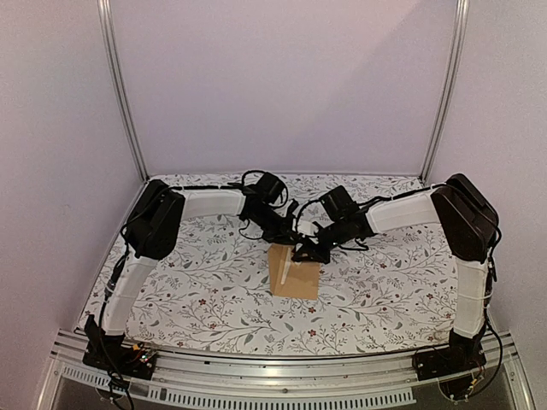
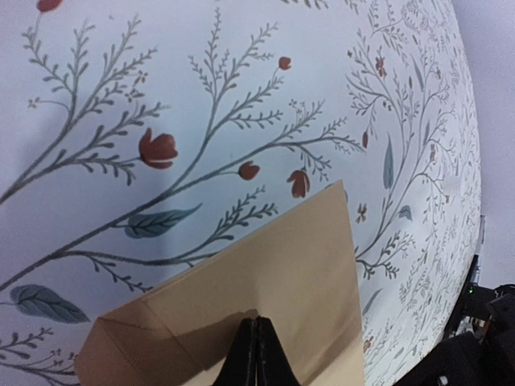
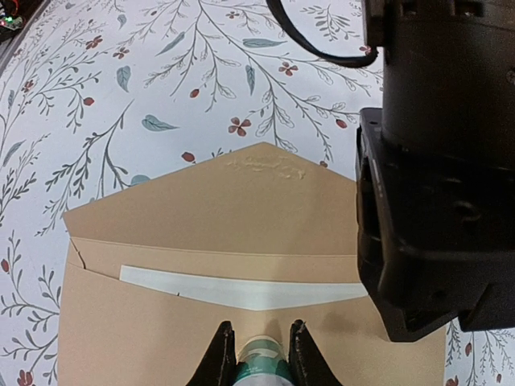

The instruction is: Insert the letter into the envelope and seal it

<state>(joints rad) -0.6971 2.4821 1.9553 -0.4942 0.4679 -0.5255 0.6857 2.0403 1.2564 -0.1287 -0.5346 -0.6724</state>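
The letter (image 3: 241,291) is sitting almost fully inside the envelope (image 3: 145,322), which is lying on the surface (image 3: 121,64) with its flap (image 3: 241,201) open. The left claw (image 2: 256,354), fully closed, appears to be pinning the envelope. The right claw (image 3: 259,354) is narrowly gripping a white-and-green stick (image 3: 259,363), probably glue. Sealing well is calling for even strokes along the flap edges.

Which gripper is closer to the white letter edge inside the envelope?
Right. The right gripper sits just beside the letter; the left gripper rests on the envelope, farther off.
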